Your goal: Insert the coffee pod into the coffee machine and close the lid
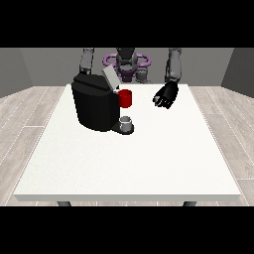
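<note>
Grey, likely cup (127, 120), at coffee machine (95, 101) base; robot hand (165, 95) at view's right apart, curled, empty.

White table (149, 163): black coffee machine (94, 106) at left rear.

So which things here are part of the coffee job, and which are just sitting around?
Part of the job:
- coffee machine, lid raised
- hand at the view's right, over the table

Just there:
- white table
- red thing at the machine
- grey thing on the machine's base; it looks like a cup
</note>
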{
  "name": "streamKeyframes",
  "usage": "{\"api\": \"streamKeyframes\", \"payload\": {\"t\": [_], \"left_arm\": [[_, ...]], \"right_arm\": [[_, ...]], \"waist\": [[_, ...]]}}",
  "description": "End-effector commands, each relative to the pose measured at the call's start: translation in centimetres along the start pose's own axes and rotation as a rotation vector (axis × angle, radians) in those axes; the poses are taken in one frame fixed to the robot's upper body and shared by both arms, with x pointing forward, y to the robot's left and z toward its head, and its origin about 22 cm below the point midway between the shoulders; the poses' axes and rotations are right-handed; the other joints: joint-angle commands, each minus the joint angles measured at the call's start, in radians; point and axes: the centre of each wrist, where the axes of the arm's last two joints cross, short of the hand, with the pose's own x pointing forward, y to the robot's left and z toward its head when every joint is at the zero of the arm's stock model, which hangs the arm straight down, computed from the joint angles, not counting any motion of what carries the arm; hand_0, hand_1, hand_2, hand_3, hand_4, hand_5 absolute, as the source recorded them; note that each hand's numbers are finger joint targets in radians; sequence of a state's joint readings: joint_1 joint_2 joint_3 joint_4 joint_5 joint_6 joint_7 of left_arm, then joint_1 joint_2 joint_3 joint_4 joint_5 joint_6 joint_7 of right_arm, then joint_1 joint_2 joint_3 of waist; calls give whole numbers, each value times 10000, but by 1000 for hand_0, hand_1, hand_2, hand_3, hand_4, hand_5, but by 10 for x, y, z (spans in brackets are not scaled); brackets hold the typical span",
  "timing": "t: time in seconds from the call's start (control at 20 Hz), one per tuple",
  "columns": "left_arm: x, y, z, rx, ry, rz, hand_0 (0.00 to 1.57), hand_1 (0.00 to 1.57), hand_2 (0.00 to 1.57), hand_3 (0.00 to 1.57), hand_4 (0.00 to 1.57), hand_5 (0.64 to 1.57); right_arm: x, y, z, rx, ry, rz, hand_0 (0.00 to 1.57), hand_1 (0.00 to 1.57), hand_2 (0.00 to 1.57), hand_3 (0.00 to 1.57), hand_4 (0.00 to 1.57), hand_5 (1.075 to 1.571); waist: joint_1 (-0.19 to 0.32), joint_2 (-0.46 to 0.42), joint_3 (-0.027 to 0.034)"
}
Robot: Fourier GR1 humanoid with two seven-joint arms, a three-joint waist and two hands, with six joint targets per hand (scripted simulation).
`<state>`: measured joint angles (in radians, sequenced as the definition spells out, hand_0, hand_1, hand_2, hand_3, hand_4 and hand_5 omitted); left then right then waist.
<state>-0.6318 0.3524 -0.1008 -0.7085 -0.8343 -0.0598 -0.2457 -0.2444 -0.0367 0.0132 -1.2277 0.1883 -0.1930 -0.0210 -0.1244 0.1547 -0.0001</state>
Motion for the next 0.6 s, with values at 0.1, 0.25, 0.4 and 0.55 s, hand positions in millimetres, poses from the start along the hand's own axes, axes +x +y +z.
{"api": "streamKeyframes", "payload": {"t": [0.1, 0.25, 0.4, 0.55], "left_arm": [[33, 3, -18, -497, -252, 1012, 1447, 1447, 1431, 1354, 530, 1571], [46, 31, -24, -735, -838, 852, 1403, 1403, 1395, 1319, 502, 1571], [72, 62, -32, -833, -1496, 591, 1402, 1402, 1390, 1329, 542, 1571], [66, 66, -32, -984, -1144, 912, 1403, 1403, 1396, 1341, 598, 1571]], "right_arm": [[-18, 5, 10, 81, 894, 199, 0, 0, 0, 0, 0, 1571], [-34, 5, 9, -278, 841, 507, 0, 0, 0, 0, 0, 1571], [-33, -6, -1, -261, 656, 168, 0, 0, 0, 0, 0, 1571], [-25, 15, 8, 343, 612, 144, 0, 0, 0, 0, 0, 1571]], "waist": [[-1, -926, 1], [390, -818, 4], [531, -1024, 8], [102, -1332, 2]]}}
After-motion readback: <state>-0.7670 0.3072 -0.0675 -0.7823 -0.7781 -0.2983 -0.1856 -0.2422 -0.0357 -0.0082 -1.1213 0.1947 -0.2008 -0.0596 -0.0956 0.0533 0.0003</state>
